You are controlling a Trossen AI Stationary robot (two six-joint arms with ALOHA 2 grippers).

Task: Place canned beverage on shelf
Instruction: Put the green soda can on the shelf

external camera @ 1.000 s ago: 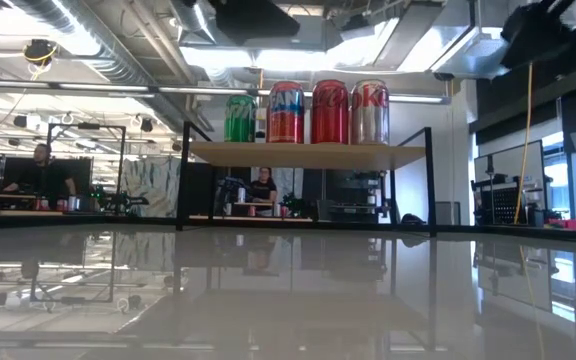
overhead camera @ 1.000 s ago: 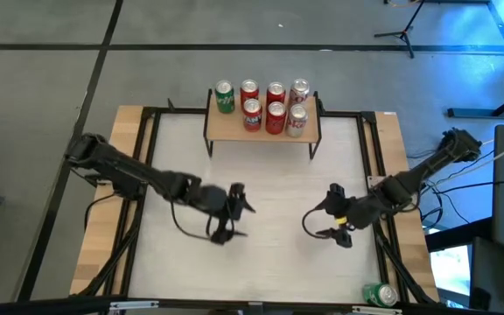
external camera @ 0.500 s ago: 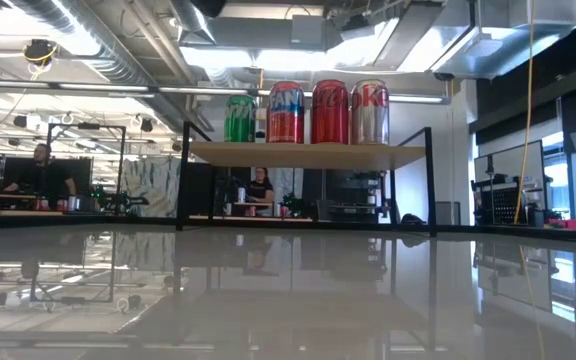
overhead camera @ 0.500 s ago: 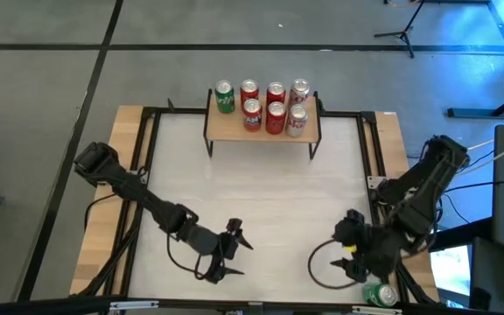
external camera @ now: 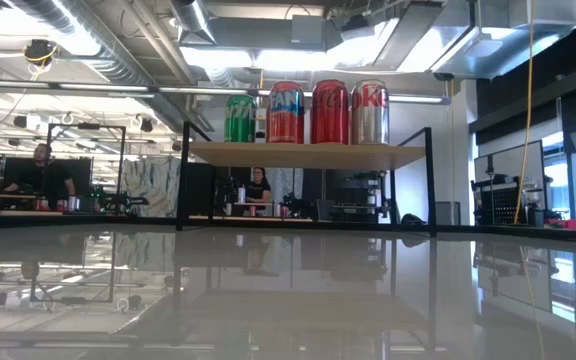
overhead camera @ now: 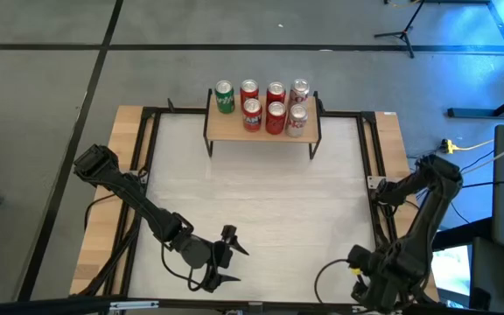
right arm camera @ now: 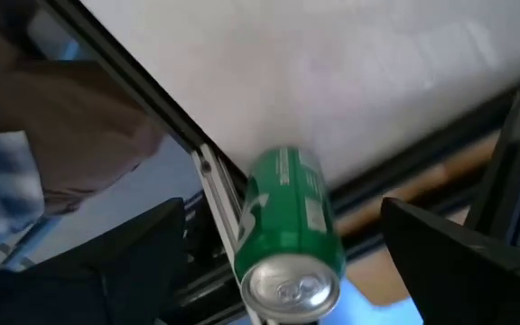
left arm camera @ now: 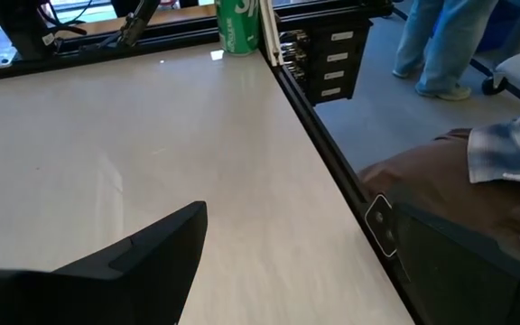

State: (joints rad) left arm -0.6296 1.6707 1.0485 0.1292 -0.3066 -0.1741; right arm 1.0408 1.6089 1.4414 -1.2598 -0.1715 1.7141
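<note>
The shelf [overhead camera: 234,128], a light-wood top on thin black legs, stands at the table's far edge and carries several upright cans [overhead camera: 274,105]; it also shows in the low view [external camera: 308,155]. A green can [right arm camera: 287,212] stands at the table's near right corner by the black rail, and shows in the left wrist view [left arm camera: 240,23]. My right gripper [right arm camera: 283,217] is open above the can with one finger on either side, not touching it. In the high view my right arm [overhead camera: 367,284] hides the can. My left gripper [overhead camera: 233,255] is open and empty near the table's near edge.
Black frame rails [overhead camera: 370,166] run along the table's sides. A drawer unit [left arm camera: 328,63] and a person's legs [left arm camera: 441,45] stand beyond the near right corner. The white table top [overhead camera: 261,192] lies between the shelf and the grippers.
My right gripper has gone from the table's middle right toward the near right corner and down over the green can, staying open. My left gripper has drawn back toward the table's near edge, open. The cans on the shelf have stayed put.
</note>
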